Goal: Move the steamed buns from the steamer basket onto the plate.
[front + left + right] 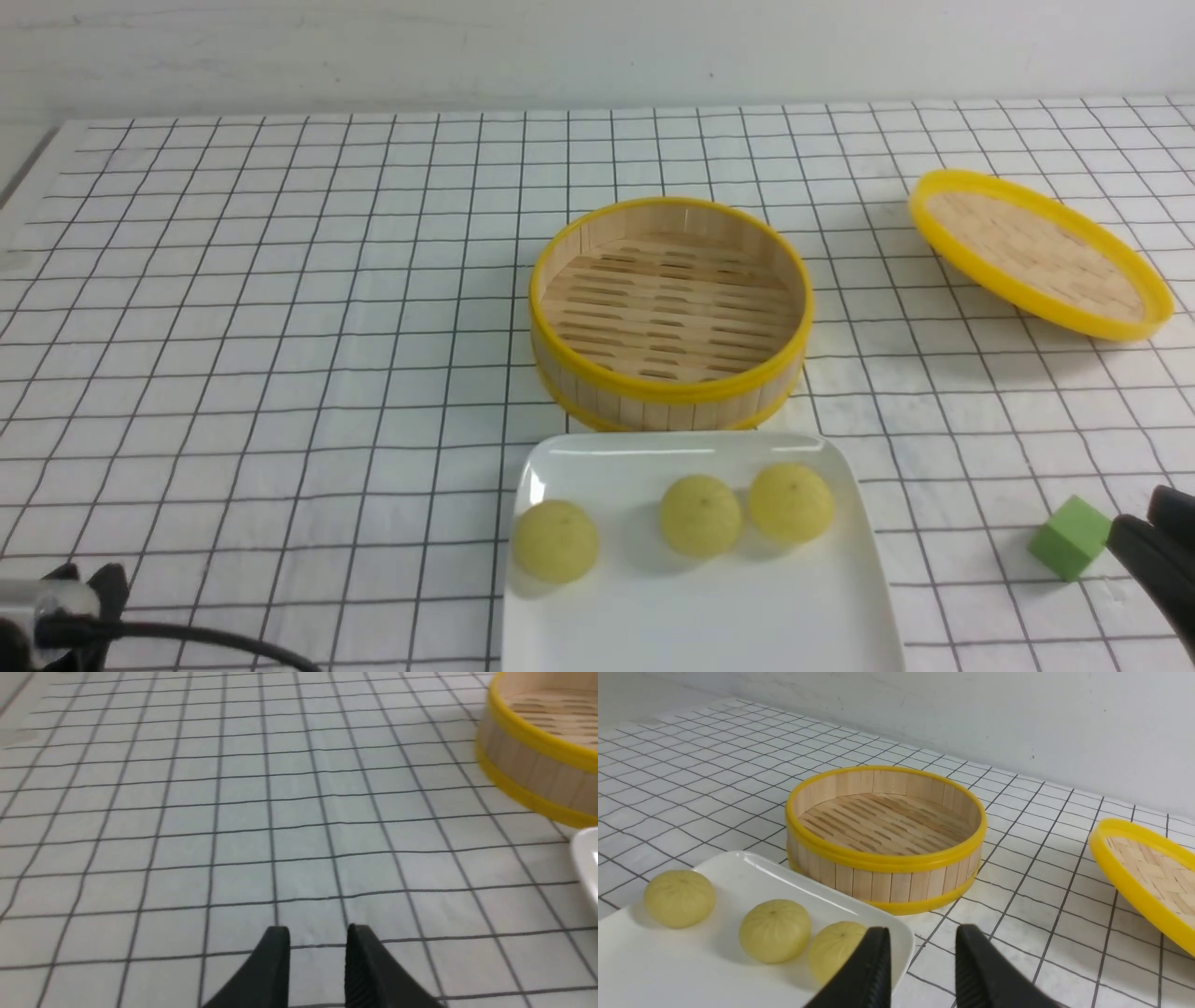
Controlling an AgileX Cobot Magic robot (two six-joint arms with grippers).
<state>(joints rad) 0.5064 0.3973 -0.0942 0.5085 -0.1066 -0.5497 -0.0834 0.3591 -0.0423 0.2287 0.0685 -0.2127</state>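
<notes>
All three steamed buns [700,515] sit on the plate [709,616], bottom middle of the front view. The steamer basket [672,387] above it is empty. The buns look light and soft, so pinch their round sides gently. The left gripper [318,935] is bottom left and the right gripper [923,938] bottom right. Both are low, jaws apart, holding nothing.

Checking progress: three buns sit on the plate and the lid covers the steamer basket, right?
No: the lid lies on the table beside the open steamer basket, per the front view. The three buns are on the plate.
</notes>
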